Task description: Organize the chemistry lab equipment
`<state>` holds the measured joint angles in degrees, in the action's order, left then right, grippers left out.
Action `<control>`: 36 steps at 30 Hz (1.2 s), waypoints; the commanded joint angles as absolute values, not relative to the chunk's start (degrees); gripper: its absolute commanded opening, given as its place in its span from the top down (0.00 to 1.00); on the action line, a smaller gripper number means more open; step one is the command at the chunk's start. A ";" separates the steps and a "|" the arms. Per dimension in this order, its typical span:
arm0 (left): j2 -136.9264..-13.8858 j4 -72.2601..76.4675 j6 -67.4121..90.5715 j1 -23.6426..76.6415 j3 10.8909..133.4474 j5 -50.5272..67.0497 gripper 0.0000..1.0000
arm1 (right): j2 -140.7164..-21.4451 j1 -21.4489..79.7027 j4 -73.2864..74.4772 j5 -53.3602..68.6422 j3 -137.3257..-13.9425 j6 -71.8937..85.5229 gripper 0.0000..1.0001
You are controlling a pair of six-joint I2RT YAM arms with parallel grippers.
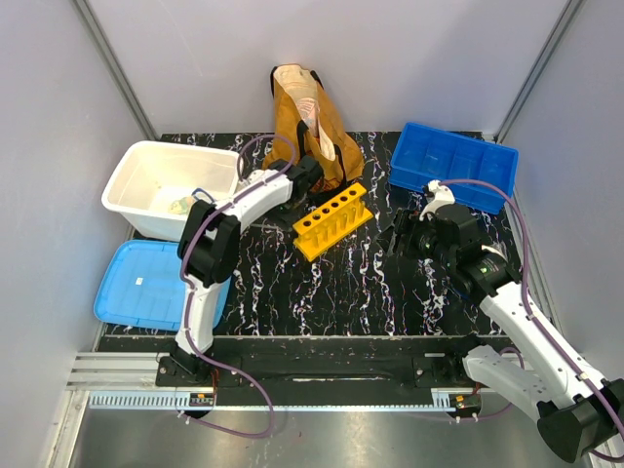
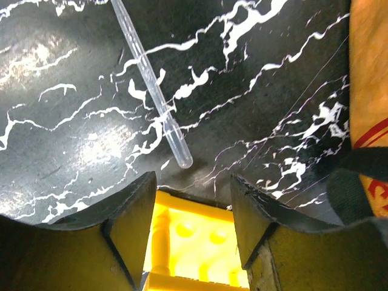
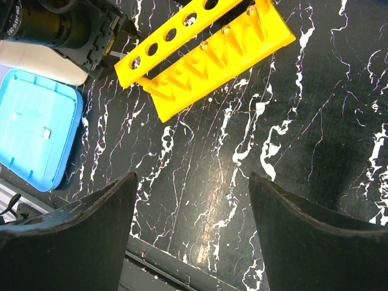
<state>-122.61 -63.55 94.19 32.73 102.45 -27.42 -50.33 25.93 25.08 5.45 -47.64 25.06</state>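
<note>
Six-hole rack [image 2: 194, 239] looks light, stiff, slick, so grab its end, where my left gripper [image 2: 193, 182] sits half-open, maybe not clamped.

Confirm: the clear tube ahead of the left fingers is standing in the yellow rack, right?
No. The tube lies on the table beyond the rack, not standing in it; the left wrist view shows this. It is ahead of the left fingers.
</note>
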 commanded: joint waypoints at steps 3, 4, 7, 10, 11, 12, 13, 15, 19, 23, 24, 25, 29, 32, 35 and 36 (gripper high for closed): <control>-122.96 -63.81 90.36 30.15 106.96 -31.20 0.44 | -49.83 26.37 23.29 5.10 -49.22 23.91 0.21; -123.13 -63.81 90.00 29.89 106.96 -31.46 0.44 | -49.75 26.28 23.47 5.01 -49.31 23.73 0.21; -123.31 -63.72 89.82 29.18 106.00 -32.34 0.44 | -49.57 26.28 23.55 4.83 -49.31 23.73 0.21; -123.66 -63.63 89.13 27.69 105.29 -31.82 0.44 | -49.66 26.37 23.55 4.83 -49.39 23.64 0.21; -123.92 -63.63 88.77 27.16 105.12 -31.73 0.44 | -49.75 26.28 23.47 4.92 -49.48 23.56 0.21; -123.93 -63.63 88.42 26.72 104.94 -31.73 0.44 | -49.75 26.28 23.55 4.92 -49.48 23.55 0.21; -123.93 -63.55 88.16 26.46 104.94 -31.99 0.44 | -49.92 26.28 23.47 4.75 -49.48 23.55 0.21; -123.84 -63.54 87.37 26.19 104.94 -32.78 0.44 | -50.10 26.37 23.47 4.83 -49.39 23.55 0.21; -123.49 -63.11 85.78 26.28 105.38 -33.66 0.43 | -50.45 26.28 23.03 4.92 -49.31 23.55 0.21; -122.87 -63.19 85.78 27.86 105.47 -33.75 0.43 | -51.06 26.28 22.68 5.10 -49.22 23.82 0.21; -122.61 -63.19 86.39 28.47 105.47 -34.01 0.43 | -51.33 26.37 22.50 5.18 -49.22 23.82 0.21; -122.35 -63.11 87.01 29.00 105.21 -34.01 0.43 | -51.42 26.28 22.50 5.10 -49.22 23.82 0.21; -122.08 -62.84 89.03 29.79 104.33 -30.86 0.44 | -51.42 26.37 22.67 5.19 -49.13 23.73 0.21; -122.52 -62.75 90.17 30.32 104.24 -30.41 0.45 | -50.71 26.37 23.03 4.92 -49.04 23.64 0.21; -123.31 -62.58 91.31 30.41 103.62 -29.36 0.46 | -50.45 26.28 23.20 4.83 -49.13 23.47 0.21; -123.57 -62.49 91.49 30.41 103.45 -28.92 0.46 | -50.45 26.37 23.38 4.75 -49.30 23.47 0.21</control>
<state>-123.61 -63.13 88.99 30.68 104.27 -30.11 -51.51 25.93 25.10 5.45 -47.64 24.38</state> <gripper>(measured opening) 0.543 0.795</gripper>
